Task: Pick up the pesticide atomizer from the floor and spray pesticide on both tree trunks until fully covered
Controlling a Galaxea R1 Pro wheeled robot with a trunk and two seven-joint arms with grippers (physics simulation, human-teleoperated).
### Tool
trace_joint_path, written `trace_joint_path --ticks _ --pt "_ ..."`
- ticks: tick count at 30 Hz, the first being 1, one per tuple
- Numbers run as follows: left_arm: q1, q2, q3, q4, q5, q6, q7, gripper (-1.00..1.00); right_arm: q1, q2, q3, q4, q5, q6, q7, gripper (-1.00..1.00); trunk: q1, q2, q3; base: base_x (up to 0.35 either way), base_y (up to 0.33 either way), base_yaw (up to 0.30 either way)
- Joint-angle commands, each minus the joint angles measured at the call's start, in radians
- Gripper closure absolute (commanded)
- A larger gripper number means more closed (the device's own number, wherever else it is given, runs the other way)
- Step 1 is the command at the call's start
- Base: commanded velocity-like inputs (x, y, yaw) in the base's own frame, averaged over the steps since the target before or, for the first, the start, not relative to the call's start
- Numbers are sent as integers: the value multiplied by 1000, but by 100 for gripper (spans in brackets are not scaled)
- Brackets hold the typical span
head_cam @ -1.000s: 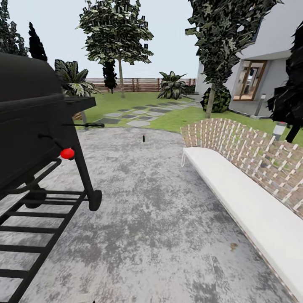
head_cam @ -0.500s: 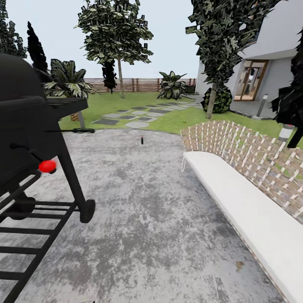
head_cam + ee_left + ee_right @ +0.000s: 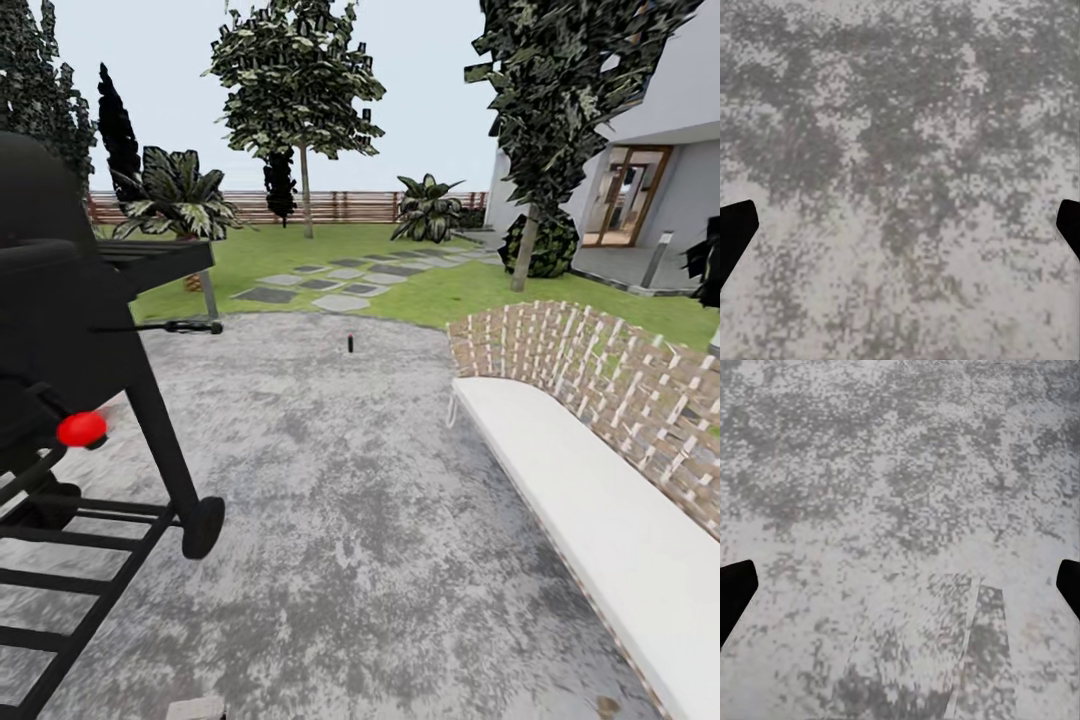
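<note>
A small dark upright thing (image 3: 350, 344) stands on the grey paved floor (image 3: 330, 500) far ahead, near the lawn's edge; it is too small to tell whether it is the pesticide atomizer. On the garden lawn (image 3: 300, 250) a broad-crowned tree (image 3: 298, 80) rises by the slat fence (image 3: 340, 206), its trunk (image 3: 305, 205) thin at this distance. Both wrist views look down on the paving. My left gripper (image 3: 900, 232) is open with nothing between its fingers. My right gripper (image 3: 900, 592) is open too, also with nothing between its fingers.
A black wheeled grill (image 3: 80, 400) crowds the left side. A long white bench with a lattice back (image 3: 600, 480) lines the right. A dark tree with a pale trunk (image 3: 525, 250), palms (image 3: 180, 195), stepping stones (image 3: 330, 285) and a house (image 3: 660, 180) lie beyond.
The whole head view has shifted: the camera has moved forward and turned, so the grill sits lower and further left, and the bench and trees have slid right.
</note>
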Motion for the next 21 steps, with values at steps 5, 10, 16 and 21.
trace_joint_path --ticks 5,10,16,21 --pt "-1 0 -1 1 8 -3 0 -100 0 0 0 1 6 -3 1 -100 0 0 2 341 -86 26" --pt "-1 0 -1 1 8 -3 0 -100 0 0 1 1 6 -3 1 -100 0 0 3 341 -86 3" --pt "-1 0 -1 1 8 -3 0 -100 0 0 1 1 6 -3 1 -100 0 0 3 341 -86 0" --pt "-1 0 0 1 8 -3 0 -100 0 0 1 1 6 -3 1 -100 0 0 3 341 -86 0"
